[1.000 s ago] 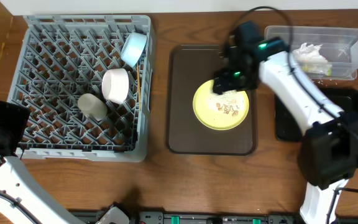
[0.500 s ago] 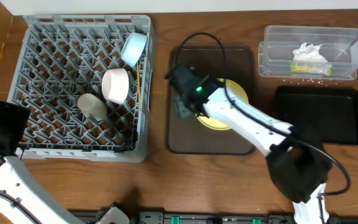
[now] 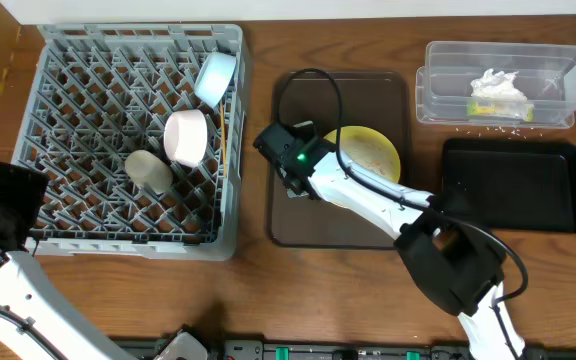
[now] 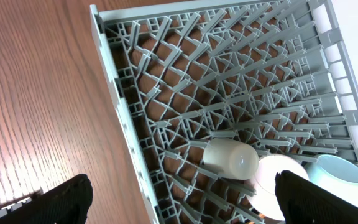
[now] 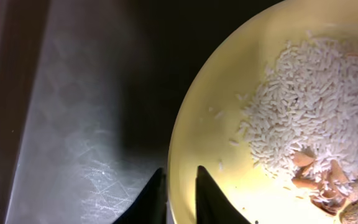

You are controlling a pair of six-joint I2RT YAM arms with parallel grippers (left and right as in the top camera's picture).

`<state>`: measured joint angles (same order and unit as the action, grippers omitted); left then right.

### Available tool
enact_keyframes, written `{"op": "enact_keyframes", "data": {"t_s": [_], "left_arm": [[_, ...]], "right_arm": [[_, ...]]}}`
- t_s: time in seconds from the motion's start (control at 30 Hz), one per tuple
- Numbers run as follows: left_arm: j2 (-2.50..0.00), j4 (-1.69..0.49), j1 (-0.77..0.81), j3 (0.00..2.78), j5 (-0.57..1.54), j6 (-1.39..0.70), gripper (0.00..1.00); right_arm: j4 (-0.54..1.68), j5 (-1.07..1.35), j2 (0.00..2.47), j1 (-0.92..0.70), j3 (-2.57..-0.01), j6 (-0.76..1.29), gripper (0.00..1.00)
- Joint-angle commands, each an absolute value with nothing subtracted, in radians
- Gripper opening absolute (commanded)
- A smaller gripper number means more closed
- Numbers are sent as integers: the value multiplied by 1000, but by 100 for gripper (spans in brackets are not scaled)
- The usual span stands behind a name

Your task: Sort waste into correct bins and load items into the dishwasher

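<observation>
**Counter holdings: plate about to be gripped at the rim, crockery racked**

1. Left claw (image 4: 183,186). Nearest item, at 8 o'clock on the wooden counter (image 3: 258,290). The fingers stand wide apart with nothing between them. It hangs over the near left corner of the rack.

2. Grey dish rack (image 3: 128,242). Large and square, filling the 9 to 10 o'clock side. Contents, near to far:
   - pale cup (image 3: 148,171), lying on its side among the pegs
   - small white bowl (image 3: 186,137), tipped on edge and touching the cup
   - wooden chopsticks (image 3: 224,130), thin, laid along the right wall
   - light blue bowl (image 3: 215,78), on edge at the rack's 1 o'clock corner

3. Brown serving tray (image 3: 298,225). At the centre, just beside the rack.

4. Right claw (image 5: 179,180). Low over the brown tray, at 8 o'clock of the plate. The fingers are drawn close together, one on either side of the plate's rim, closing on it.

5. Round yellow-green plate (image 3: 373,150). It sits on the brown tray toward the tray's 3 o'clock. It carries a heap of white rice (image 5: 303,118), with a few brownish scraps at the heap's edge.

6. Black tray (image 3: 513,185). Flat with a low rim, at 3 o'clock.

7. Clear tub (image 3: 568,60). Farthest item, at 2 o'clock, just beyond the black tray. It holds the crumpled white napkin (image 3: 496,90). Loose grains (image 3: 493,128) lie along its near wall.
</observation>
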<state>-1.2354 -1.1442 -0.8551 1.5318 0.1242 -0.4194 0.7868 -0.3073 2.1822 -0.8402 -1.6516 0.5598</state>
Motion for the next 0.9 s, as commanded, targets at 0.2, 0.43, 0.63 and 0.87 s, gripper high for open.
{"op": "enact_keyframes", "data": {"t_s": [0.2, 0.43, 0.63, 0.87], "left_arm": [[-1237, -1144, -859, 1536, 118, -421, 95], [-1237, -1144, -859, 1536, 118, -421, 95], [-1237, -1144, -859, 1536, 118, -421, 95], [-1237, -1144, -859, 1536, 118, -421, 95]], "right_arm": [[774, -332, 2250, -860, -1641, 579, 18], [775, -333, 2251, -863, -1642, 579, 1], [817, -347, 2251, -889, -1686, 525, 1], [960, -527, 2251, -971, -1768, 476, 1]]}}
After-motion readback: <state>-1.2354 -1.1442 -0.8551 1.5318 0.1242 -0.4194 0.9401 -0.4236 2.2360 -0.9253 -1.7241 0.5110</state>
